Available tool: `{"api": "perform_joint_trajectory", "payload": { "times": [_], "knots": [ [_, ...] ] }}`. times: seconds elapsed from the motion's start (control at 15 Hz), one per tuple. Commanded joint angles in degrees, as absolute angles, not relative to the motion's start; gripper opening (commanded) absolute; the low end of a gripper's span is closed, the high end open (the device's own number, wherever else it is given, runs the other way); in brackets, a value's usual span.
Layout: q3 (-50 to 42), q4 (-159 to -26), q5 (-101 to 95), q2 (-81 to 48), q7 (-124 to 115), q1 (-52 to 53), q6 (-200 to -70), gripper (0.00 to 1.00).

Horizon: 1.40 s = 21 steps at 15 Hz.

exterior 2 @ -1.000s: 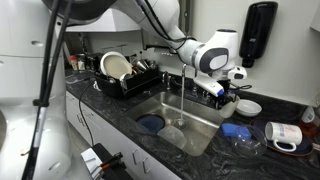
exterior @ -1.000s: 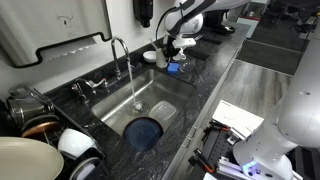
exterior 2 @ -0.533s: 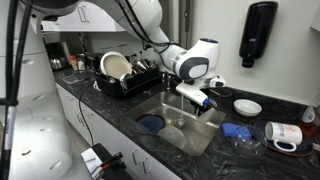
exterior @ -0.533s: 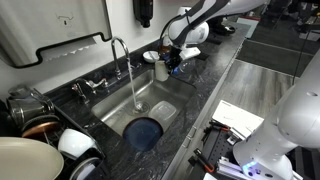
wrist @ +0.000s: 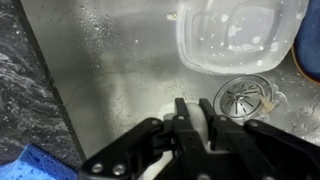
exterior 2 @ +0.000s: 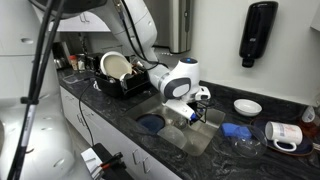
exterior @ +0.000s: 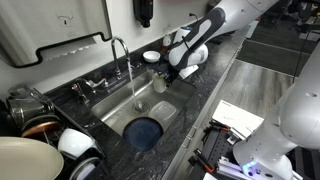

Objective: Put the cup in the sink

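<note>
Cup (wrist: pixel 198 113): only a pale sliver shows, pinched between the 2 fingers of the gripper (wrist: pixel 197 124) in the wrist view. An exterior view shows that its shape is cylindrical and that it sits upright. Jaws are drawn in tight on it, with no gap on either side. In both exterior views the gripper hangs over the sink (exterior: pixel 152 98), within its rim line but above the floor, toward the end away from the dish rack (exterior 2: pixel 125 75). Below it in the wrist view: bare wet steel, the drain (wrist: pixel 245 97) just beside, and a clear plastic tub (wrist: pixel 235 35) beyond that. A blue dish (exterior: pixel 145 131) lies on the basin floor across from the faucet (exterior: pixel 118 47), which runs a thin stream. Step in hand, as I judge it: cup is over the basin, lowering comes next. That calls for a straight descent onto the bare patch, clear of tub and drain, then opening the jaws and lifting out.
</note>
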State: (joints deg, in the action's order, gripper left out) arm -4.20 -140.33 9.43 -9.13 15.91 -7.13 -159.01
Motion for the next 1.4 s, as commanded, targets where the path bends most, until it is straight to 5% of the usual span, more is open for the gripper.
{"api": "perform_joint_trajectory", "payload": {
  "times": [0.0,0.73,0.8,0.87,1.33],
  "knots": [
    [-3.09,-142.02,8.21,-12.54,16.24,-7.62,-168.81,0.04],
    [-9.98,-139.10,-4.12,-23.29,5.13,-3.29,-176.27,0.04],
    [-10.40,-138.93,-4.32,-23.79,4.63,-3.08,-176.14,0.32],
    [-10.85,-138.67,-4.62,-23.85,4.30,-2.77,-175.56,0.44],
    [-2.66,-137.45,0.43,-13.85,16.58,-12.11,-145.98,0.90]
  ]
}}
